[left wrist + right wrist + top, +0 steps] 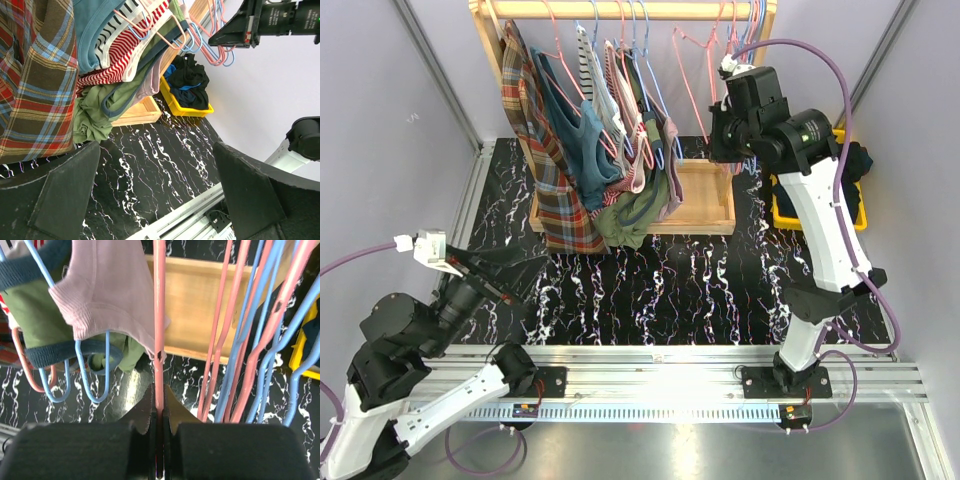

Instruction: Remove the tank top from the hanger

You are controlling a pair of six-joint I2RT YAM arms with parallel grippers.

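Right gripper fingers pinched together on a thin pink hanger wire, up at the wooden rack. Left gripper fingers wide apart, holding nothing, high over the marble table. Tank top: pale pink ribbed knit at the end of the bunched clothes, its edge clear of the clamped wire (can't tell if it hangs on that one or the blue hanger). Expect light, limp, stretchy cloth; straps likely snag on the wire shoulders. Take it at a strap and slide it off.

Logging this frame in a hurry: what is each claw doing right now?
Left claw: open, holding nothing.
Right claw: closed on a pink hanger.
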